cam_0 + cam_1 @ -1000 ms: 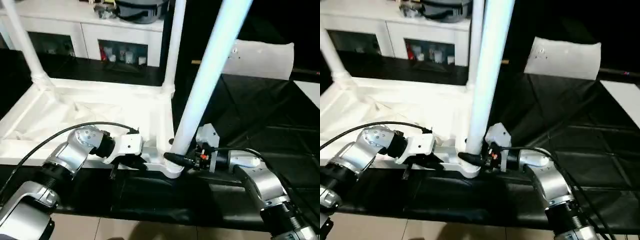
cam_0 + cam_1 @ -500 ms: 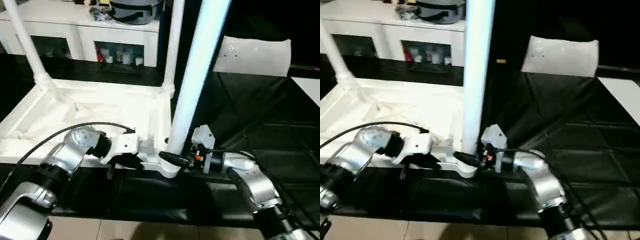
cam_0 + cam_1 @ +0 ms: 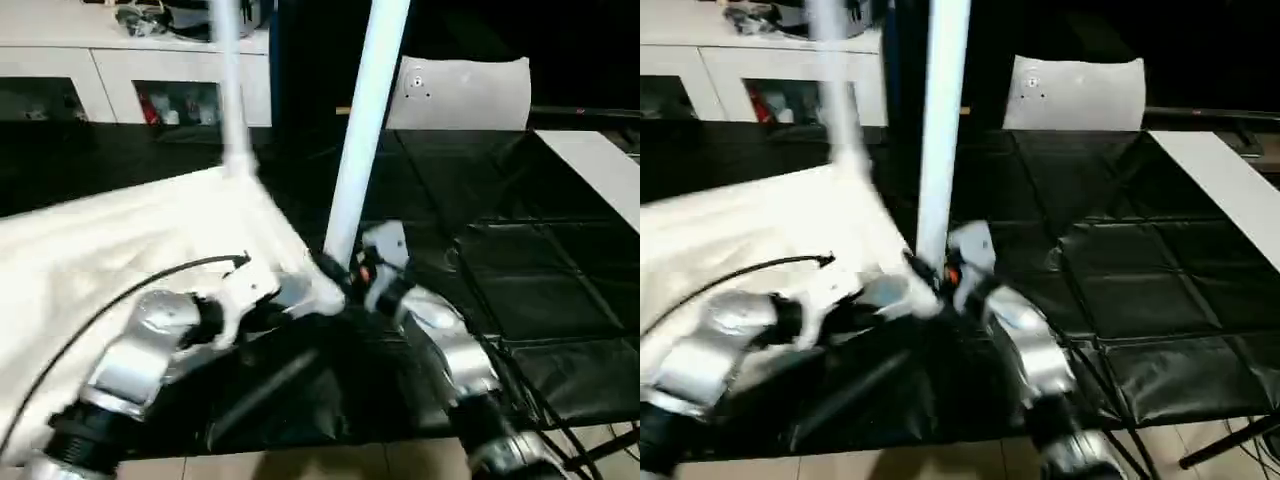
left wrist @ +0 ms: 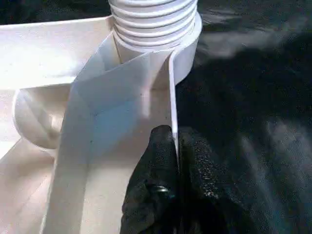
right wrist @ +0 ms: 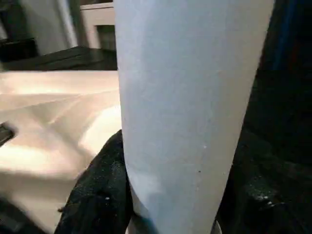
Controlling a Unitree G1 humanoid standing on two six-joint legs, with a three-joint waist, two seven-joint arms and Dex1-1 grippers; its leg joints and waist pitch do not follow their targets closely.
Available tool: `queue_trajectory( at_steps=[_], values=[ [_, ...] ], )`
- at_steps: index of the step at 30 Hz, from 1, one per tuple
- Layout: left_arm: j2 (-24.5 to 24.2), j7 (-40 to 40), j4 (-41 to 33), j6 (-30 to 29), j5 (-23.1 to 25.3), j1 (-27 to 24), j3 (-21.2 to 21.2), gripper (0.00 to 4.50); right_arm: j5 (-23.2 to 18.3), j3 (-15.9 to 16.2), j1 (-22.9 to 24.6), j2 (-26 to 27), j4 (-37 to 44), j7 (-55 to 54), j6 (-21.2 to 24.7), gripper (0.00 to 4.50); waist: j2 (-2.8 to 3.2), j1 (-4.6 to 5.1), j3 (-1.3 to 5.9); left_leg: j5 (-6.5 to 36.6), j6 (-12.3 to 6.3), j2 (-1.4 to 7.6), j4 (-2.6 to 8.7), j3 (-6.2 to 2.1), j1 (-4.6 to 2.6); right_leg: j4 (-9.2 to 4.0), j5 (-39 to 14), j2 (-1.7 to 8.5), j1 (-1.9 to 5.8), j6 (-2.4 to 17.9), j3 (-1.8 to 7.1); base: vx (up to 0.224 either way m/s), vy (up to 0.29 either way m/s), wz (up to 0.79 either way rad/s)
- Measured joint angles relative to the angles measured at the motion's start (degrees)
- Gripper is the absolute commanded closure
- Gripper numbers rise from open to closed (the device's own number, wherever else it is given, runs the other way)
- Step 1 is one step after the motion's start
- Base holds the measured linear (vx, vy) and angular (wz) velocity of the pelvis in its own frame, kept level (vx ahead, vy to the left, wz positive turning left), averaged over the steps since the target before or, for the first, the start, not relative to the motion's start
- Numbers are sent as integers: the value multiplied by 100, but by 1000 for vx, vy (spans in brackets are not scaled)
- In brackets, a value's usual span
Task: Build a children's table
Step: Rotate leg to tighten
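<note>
The children's table (image 3: 110,260) lies upside down on the black work table (image 3: 520,260), its white top spreading to the left. A far leg (image 3: 232,80) stands up from it. The near leg (image 3: 362,130) rises from the corner socket (image 3: 322,290), its threaded end (image 4: 153,24) seated in that socket. My left gripper (image 4: 174,146) is shut on the thin white rim beside the socket, one black finger (image 4: 153,170) on each side. My right gripper (image 3: 337,272) is shut on the near leg's foot (image 5: 190,112), a black finger (image 5: 100,195) pressed against it.
A white cabinet (image 3: 120,70) with glass doors stands at the back left. A white panel (image 3: 465,90) leans at the back right, and a white slab (image 3: 595,165) lies at the right edge. Pale floor tiles (image 3: 330,462) show beyond the work table's near edge.
The whole picture has swung and tilted, so the camera moved. The near leg has come from a strong lean to the right to nearly upright. Both grips are unchanged.
</note>
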State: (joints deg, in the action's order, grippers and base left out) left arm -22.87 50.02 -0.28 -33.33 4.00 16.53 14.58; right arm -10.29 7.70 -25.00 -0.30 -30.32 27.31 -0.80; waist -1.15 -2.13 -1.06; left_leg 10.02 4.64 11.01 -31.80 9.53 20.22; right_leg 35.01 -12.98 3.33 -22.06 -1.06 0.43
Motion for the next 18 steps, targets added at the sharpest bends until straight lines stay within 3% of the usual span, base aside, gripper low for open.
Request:
queue_trajectory(
  at_steps=[6, 16, 18],
  values=[
    [75, -177, -2, -120, 118, 170, 175, 450, 12, -95, -116, 19, -173, -78, -139, 261, -1, -74, 0, 10, 14, 1, 3, -2, 8, -3, 14, 0, 0, 23, -6, 0, 0, 0],
    [-139, -193, -120, -255, 322, 230, 384, 450, 66, -104, -208, 133, -444, -117, -305, 261, 19, -35, -12, 17, 24, 9, 5, -5, -3, -2, -5, -1, 2, -10, -18, 0, 0, 0],
    [-135, -215, -120, -293, 323, 246, 396, 450, 66, -111, -226, 132, -473, -101, -305, 205, 19, -34, -12, 17, 24, 9, 5, -5, -5, -2, -5, -1, 3, -9, -19, 0, 0, 0]
  ],
)
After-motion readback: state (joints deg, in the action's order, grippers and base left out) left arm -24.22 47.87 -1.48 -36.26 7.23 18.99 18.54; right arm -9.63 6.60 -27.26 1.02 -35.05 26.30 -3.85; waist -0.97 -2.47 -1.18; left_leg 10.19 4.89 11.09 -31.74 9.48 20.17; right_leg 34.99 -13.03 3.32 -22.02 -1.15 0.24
